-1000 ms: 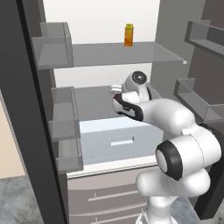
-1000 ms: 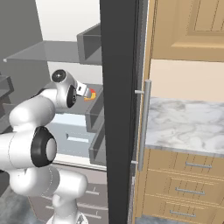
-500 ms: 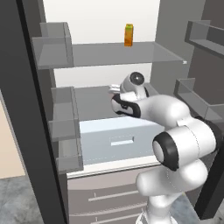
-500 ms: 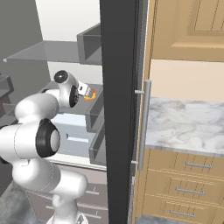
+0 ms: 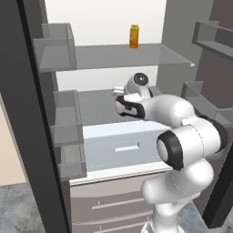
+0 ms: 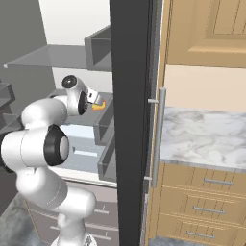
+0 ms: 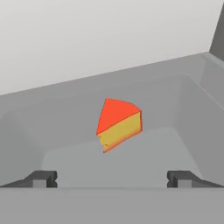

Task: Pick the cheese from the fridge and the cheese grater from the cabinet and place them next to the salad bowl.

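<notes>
Open fridge (image 5: 27,113), grey interior, translucent shelves; marble counter (image 6: 206,137) beside it.
Cheese (image 7: 118,124) lies on the middle shelf, ahead of the gripper (image 7: 111,178), centred between its wide-apart fingertips, untouched.

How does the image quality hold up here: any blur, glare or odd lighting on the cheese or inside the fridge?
Hand view: the small yellow-orange cheese wedge with a red side is sharp, evenly lit, no glare, almost no shadow on the grey fridge shelf; the dark fingers look slightly soft. Left base view: flat rendered light, the orange carton with green top is small but clear. Right base view: the dark fridge door hides much.
</notes>
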Motion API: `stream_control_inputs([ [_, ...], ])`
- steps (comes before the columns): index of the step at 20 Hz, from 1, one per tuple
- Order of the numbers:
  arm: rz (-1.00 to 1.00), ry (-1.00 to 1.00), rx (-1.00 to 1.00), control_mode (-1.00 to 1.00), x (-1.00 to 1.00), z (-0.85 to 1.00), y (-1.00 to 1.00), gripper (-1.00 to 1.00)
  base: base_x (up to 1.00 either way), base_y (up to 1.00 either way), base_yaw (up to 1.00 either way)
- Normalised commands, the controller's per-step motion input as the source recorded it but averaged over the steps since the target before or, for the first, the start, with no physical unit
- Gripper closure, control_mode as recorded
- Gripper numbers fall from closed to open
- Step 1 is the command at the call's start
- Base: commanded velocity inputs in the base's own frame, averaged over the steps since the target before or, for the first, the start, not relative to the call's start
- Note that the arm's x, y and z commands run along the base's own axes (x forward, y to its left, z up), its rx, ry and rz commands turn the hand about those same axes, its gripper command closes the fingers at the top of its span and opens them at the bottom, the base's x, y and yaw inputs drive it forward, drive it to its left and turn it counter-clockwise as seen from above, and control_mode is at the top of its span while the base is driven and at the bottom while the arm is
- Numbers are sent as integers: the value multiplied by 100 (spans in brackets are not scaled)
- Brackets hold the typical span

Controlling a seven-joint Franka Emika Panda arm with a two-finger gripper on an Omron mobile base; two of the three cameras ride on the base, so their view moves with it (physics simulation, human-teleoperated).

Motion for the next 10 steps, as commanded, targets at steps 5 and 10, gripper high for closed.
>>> stream_control_inputs([
  [5,0,0,0,-100,18,-9,0,-100,0,0,0],
  [10,0,0,0,-100,14,-13,0,-100,0,0,0],
])
